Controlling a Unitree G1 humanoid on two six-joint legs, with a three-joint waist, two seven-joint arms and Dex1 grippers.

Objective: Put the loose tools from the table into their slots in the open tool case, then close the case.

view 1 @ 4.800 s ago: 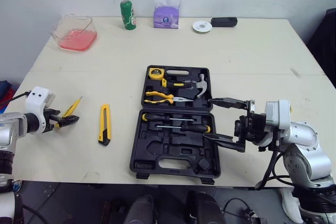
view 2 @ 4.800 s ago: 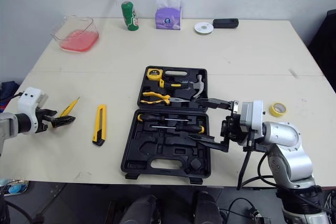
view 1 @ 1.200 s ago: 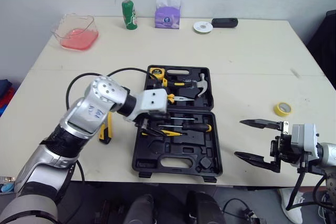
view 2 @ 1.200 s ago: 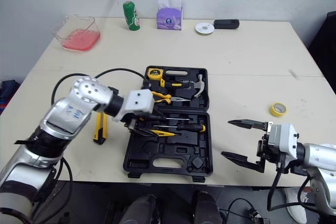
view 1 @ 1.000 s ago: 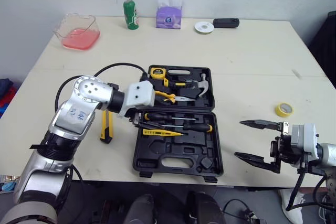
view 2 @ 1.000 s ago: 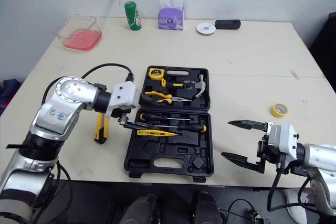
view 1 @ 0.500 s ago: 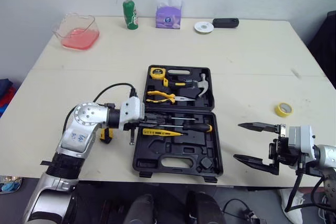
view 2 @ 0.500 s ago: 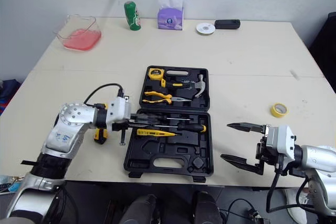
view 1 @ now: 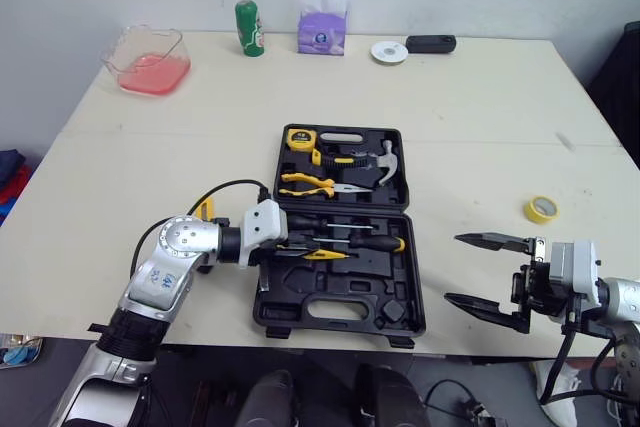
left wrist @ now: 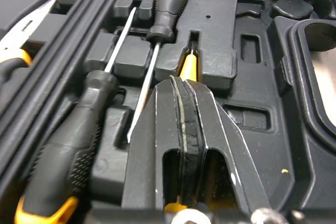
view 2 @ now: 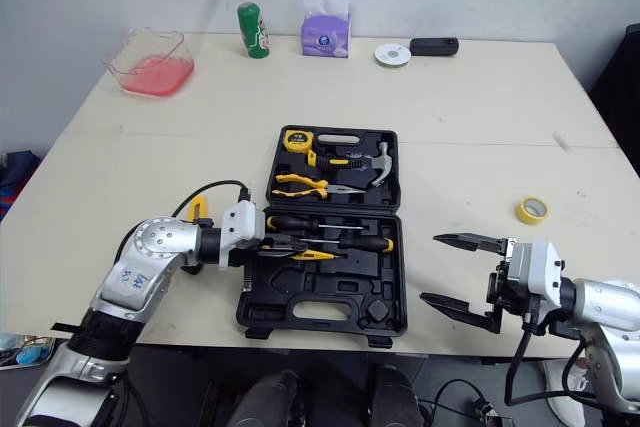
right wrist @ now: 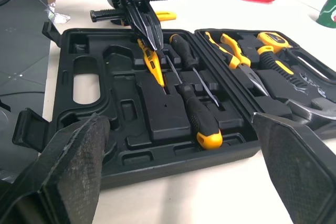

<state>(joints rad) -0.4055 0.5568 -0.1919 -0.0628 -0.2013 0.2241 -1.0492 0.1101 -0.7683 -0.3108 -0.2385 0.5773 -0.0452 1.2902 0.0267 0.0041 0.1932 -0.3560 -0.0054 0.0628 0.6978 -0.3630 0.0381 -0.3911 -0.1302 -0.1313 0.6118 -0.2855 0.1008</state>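
Note:
The open black tool case (view 1: 330,319) lies mid-table. Its far half holds a tape measure (view 1: 297,138), pliers (view 1: 310,183) and a hammer (view 1: 385,162). Two black-handled screwdrivers (view 1: 345,235) and a yellow tester screwdriver (view 1: 322,254) lie in the near half. My left gripper (view 1: 287,245) is shut, its tips resting over the handle end of the tester screwdriver (right wrist: 152,69). A yellow utility knife (view 1: 205,209) lies left of the case, mostly hidden behind my left arm. A yellow tape roll (view 1: 539,209) sits on the table at the right. My right gripper (view 1: 490,272) stands open and holds nothing, right of the case near the front edge.
Along the far edge stand a clear container of pink liquid (view 1: 146,59), a green can (view 1: 249,27), a purple tissue pack (view 1: 322,19), a white disc (view 1: 384,50) and a black device (view 1: 428,43). Bare tabletop lies between these and the case.
My left gripper brought the yellow tester screwdriver over from left of the case and set it down in the case. The right arm has moved away from the case.

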